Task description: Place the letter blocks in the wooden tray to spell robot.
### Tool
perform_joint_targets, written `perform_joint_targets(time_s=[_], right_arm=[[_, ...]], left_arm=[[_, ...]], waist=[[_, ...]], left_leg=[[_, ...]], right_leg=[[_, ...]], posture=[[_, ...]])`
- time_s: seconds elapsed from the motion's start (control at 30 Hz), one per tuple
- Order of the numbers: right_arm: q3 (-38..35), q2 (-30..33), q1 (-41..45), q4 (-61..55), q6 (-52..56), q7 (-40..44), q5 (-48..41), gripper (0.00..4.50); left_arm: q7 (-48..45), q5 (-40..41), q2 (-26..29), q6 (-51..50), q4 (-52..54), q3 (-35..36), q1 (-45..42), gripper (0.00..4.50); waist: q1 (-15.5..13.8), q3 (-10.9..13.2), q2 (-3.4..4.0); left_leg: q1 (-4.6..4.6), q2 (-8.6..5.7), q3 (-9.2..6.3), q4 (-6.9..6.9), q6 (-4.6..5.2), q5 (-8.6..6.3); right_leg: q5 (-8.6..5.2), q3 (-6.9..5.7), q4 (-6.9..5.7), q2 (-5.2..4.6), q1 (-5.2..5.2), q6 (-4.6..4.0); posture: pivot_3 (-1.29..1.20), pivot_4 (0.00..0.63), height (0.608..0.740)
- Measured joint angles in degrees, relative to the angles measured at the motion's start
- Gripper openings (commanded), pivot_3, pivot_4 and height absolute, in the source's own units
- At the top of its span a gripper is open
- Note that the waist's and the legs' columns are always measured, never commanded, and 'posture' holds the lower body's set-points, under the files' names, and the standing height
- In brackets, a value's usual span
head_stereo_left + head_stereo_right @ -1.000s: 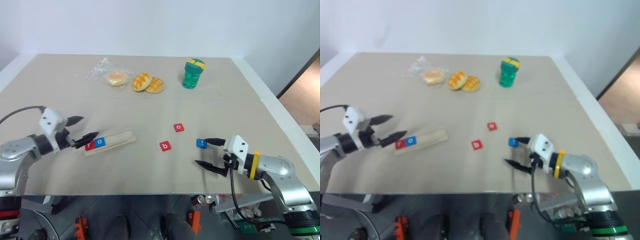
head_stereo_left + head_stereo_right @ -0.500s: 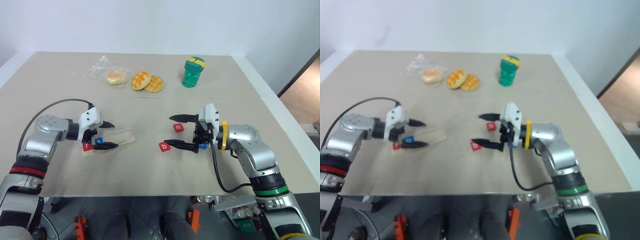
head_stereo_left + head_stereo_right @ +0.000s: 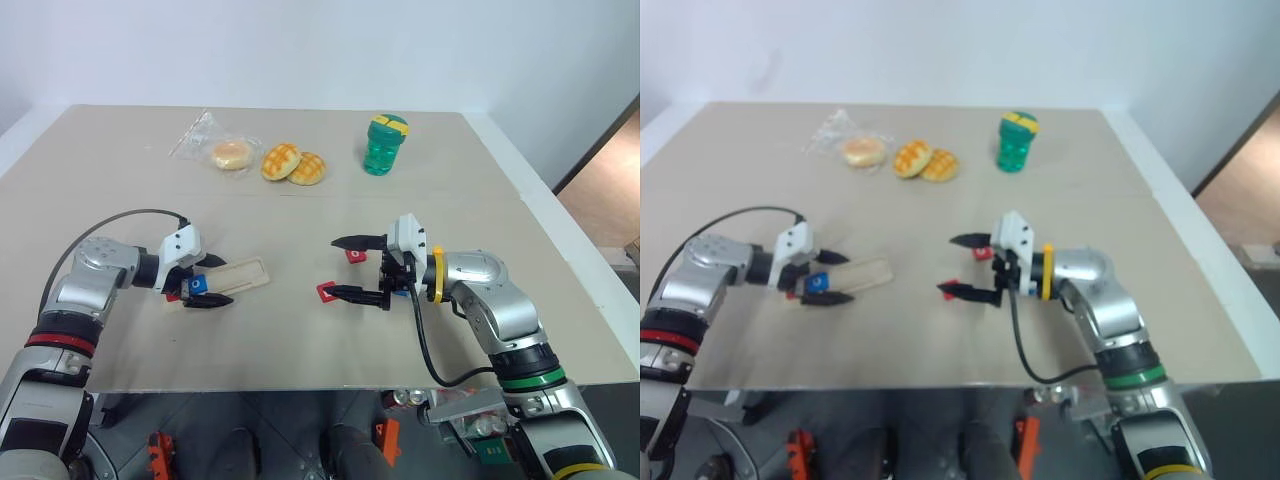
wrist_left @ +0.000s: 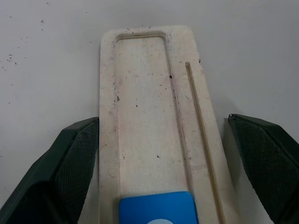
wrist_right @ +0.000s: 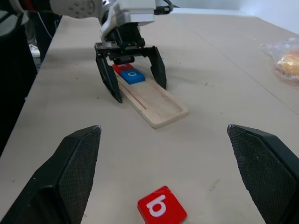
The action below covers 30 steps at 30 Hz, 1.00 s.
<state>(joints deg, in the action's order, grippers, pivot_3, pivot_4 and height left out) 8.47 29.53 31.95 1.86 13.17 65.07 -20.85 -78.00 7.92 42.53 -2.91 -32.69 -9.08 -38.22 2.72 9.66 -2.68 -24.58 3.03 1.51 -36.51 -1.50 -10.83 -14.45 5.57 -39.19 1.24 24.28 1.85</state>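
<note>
Left gripper (image 3: 208,280): fingers spread wide, straddling the near-left end of the wooden tray (image 3: 238,276), one finger on each side, holding nothing.
Right gripper (image 3: 340,268): spread wide, empty, hovering over the red b tile (image 5: 161,207) near the table's (image 3: 300,340) middle.
Wooden tray: pale strip lying flat toward the table's left front, red tile (image 5: 120,67) and blue o tile (image 5: 131,76) seated in its left end, the rest of the groove bare.

Bright, even overhead light; soft short shadows under both arms on table (image 3: 300,210); right eye view softer, hazier than left; wrist views sharp, black fingertips (image 4: 70,163) slightly blurred; no glare.
</note>
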Motion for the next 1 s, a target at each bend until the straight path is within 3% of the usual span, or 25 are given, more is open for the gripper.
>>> perform_joint_targets(time_s=[0.03,0.2,0.23,0.47,0.53,0.77,0.9,1.0], right_arm=[[0.0,-0.05,0.22,0.16,-0.09,0.0,0.1,4.47],[0.01,-0.6,0.65,0.76,-0.9,0.04,0.4,4.5],[0.01,-0.6,0.65,0.81,-0.94,0.06,0.42,4.5],[0.01,-0.38,0.65,1.72,-1.27,0.94,0.66,4.5],[-0.02,0.48,0.65,1.87,-1.56,1.16,0.9,4.5],[-0.02,0.72,0.62,1.94,-2.03,1.23,0.94,4.5],[-0.2,0.96,0.35,2.38,-2.72,0.72,1.46,4.5],[-0.31,1.02,0.19,2.36,-2.99,0.46,1.5,4.5]], left_arm=[[0.12,-0.13,-0.02,0.14,-0.22,-0.02,0.0,4.5],[3.67,-1.42,-0.35,1.32,-4.43,-0.05,-1.24,3.37],[4.05,-1.49,-0.36,1.52,-4.75,-0.04,-1.29,3.31],[4.34,-1.77,-0.03,3.25,-5.42,-0.06,-0.46,3.28],[-3.11,-1.14,1.96,5.49,3.17,-1.44,3.45,3.28],[-6.3,-1.37,1.52,5.27,8.04,-3.77,3.37,3.28],[-5.63,-4.12,-5.74,1.75,8.86,-8.19,-2.15,3.28],[-5.11,-4.24,-6.92,0.55,9.71,-9.08,-2.69,3.28]], waist=[[0.01,0.0,0.01],[0.05,-0.12,0.21],[0.08,-0.12,0.21],[0.44,-0.11,0.23],[0.74,-0.11,0.24],[0.25,-0.11,0.24],[-0.71,-0.09,0.27],[-0.6,-0.09,0.27]], left_leg=[[0.03,0.0,0.01,0.0,0.0,0.0],[0.56,0.06,0.02,0.02,0.21,0.13],[0.6,0.07,0.04,0.02,0.28,0.17],[1.31,0.11,0.06,0.12,0.51,0.32],[1.26,0.16,0.15,0.2,0.47,0.31],[1.12,0.05,0.1,0.23,0.17,0.03],[0.72,-0.41,0.01,0.13,0.3,-0.08],[0.54,-0.46,0.02,0.06,0.3,-0.08]], right_leg=[[0.0,0.0,0.0,0.0,-0.01,0.0],[0.14,0.0,-0.05,0.08,-0.44,-0.11],[0.16,0.01,-0.05,0.09,-0.46,-0.19],[0.39,0.14,-0.04,0.18,-0.87,-0.62],[0.33,0.19,-0.01,0.15,-0.81,-0.66],[-0.03,0.26,-0.01,0.14,-0.79,-0.24],[-0.24,0.23,0.08,-0.28,-0.7,0.21],[-0.18,0.25,0.15,-0.33,-0.6,0.32]], posture=[[0.0,0.15,0.74],[0.0,0.15,0.74],[0.0,0.15,0.74],[0.0,0.15,0.74],[0.0,0.15,0.74],[0.0,0.15,0.74],[0.0,0.15,0.74],[0.0,0.15,0.74]])
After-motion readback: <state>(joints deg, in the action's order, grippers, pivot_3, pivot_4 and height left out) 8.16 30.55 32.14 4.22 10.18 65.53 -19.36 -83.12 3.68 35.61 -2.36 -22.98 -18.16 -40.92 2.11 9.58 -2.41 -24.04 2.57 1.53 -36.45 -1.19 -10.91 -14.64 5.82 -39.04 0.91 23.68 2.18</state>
